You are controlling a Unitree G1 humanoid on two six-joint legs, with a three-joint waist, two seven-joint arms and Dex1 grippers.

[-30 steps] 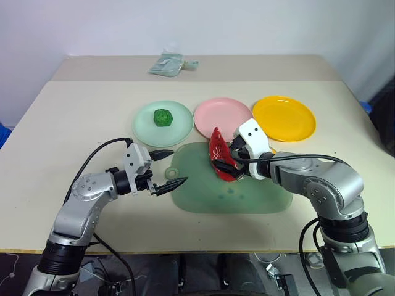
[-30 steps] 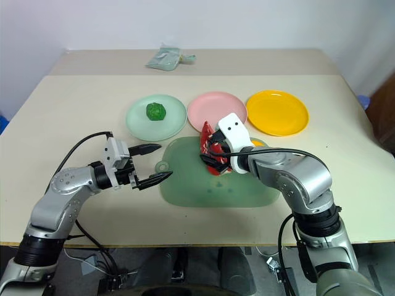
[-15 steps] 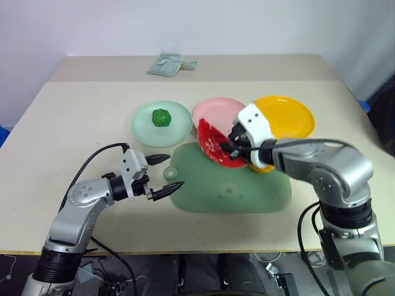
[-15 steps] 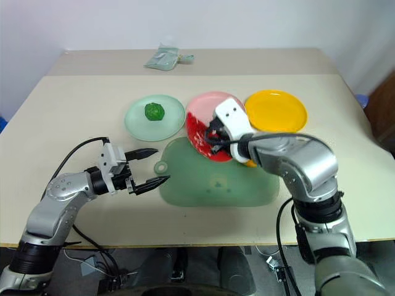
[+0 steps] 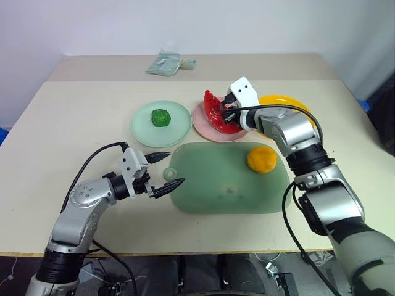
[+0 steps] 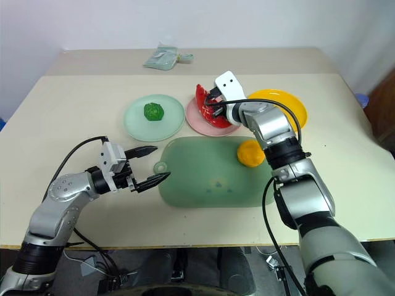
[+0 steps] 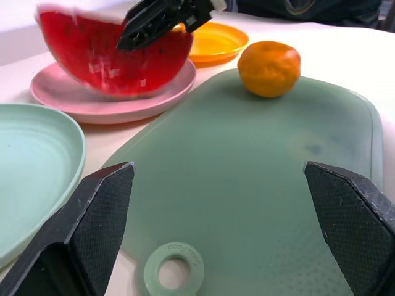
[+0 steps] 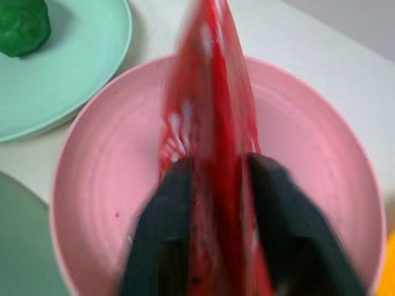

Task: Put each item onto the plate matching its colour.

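My right gripper (image 5: 228, 114) is shut on the red watermelon wedge (image 5: 216, 113), its black fingers (image 8: 173, 240) on either side of it. The wedge stands upright over the pink plate (image 5: 202, 123), at or just above its surface. A bumpy dark green ball (image 5: 161, 117) rests on the mint green plate (image 5: 141, 131). On the right part of the dull green board (image 5: 228, 191) lies the round orange fruit (image 5: 261, 159). Behind my right arm sits the yellow-orange plate (image 6: 290, 102). My left gripper (image 5: 176, 168) hangs open at the board's left end, holding nothing.
A pale teal cloth bundle (image 5: 165, 63) lies near the table's far edge. The board's tab hole (image 7: 174, 272) sits between my left fingers. Bare table stretches to the left and right of the plates.
My right gripper has carried the watermelon wedge from above the board away to the pink plate, uncovering the orange fruit on the board. The left gripper has stayed put.
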